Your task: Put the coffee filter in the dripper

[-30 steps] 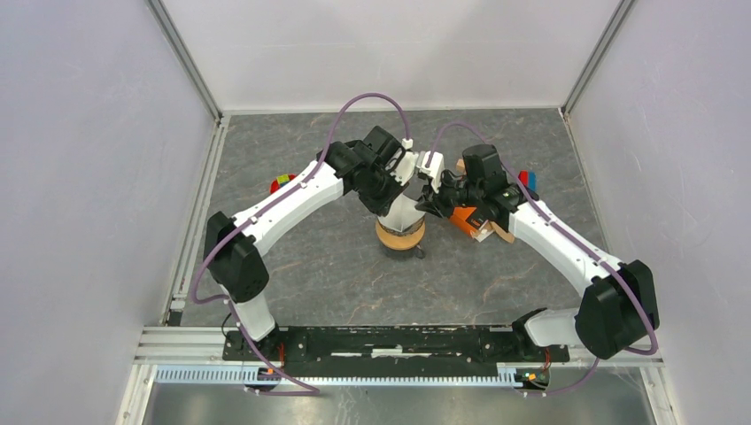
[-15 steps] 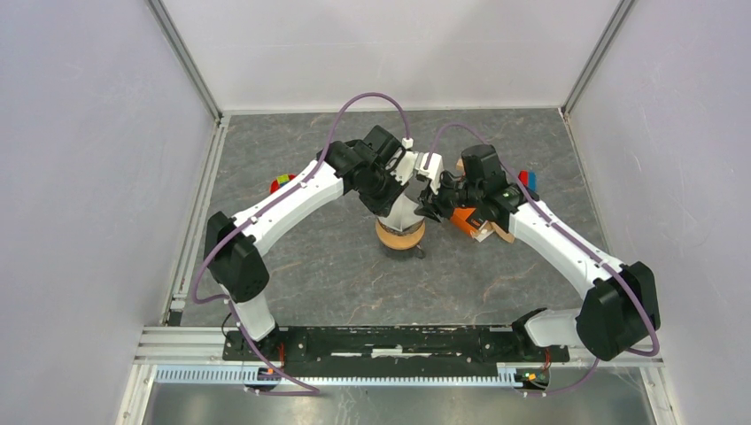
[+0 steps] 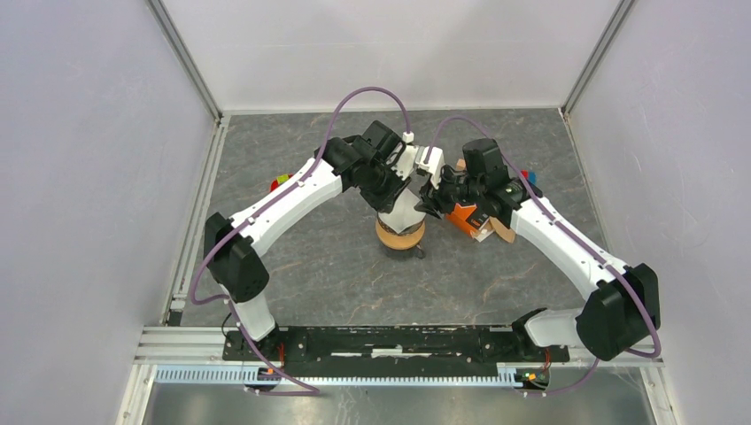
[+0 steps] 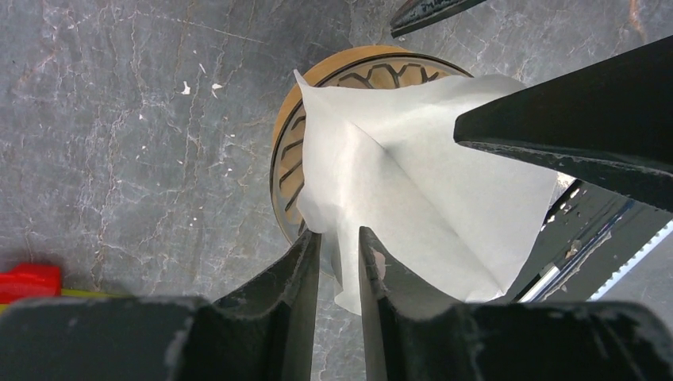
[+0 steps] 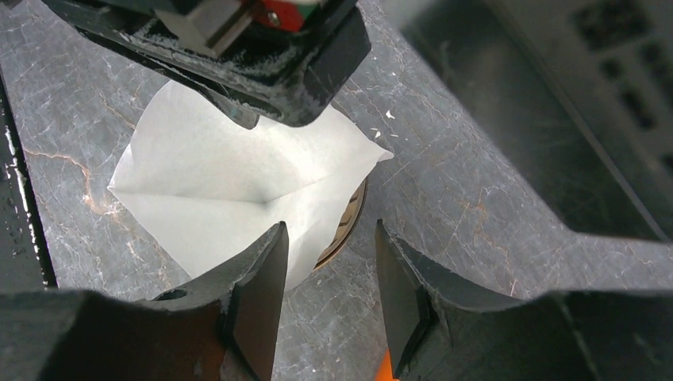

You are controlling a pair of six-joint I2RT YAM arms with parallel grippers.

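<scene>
The coffee filter [image 4: 413,182], a thin white paper cone, rests with its edge between the fingers of my left gripper [image 4: 340,238], which is opening. It also shows in the top view [image 3: 403,211] and the right wrist view [image 5: 230,182]. Under it stands a round tan rim with dark ribbed walls inside [image 4: 290,163], which looks like the dripper; the paper hides most of it. My right gripper [image 5: 327,234] is open beside the filter, one finger [image 5: 258,278] over the paper's edge, holding nothing. In the top view both grippers, left [image 3: 403,195] and right [image 3: 428,200], meet over the tan piece [image 3: 400,235].
An orange box [image 3: 467,218] lies on the table just right of the tan piece, under the right arm. A small red cube [image 3: 282,184] sits left of the left arm and also shows in the left wrist view [image 4: 28,282]. A red and blue object [image 3: 527,180] lies at the right.
The right gripper has moved a little up. The left gripper has shifted slightly, letting go of the filter over the tan piece.
</scene>
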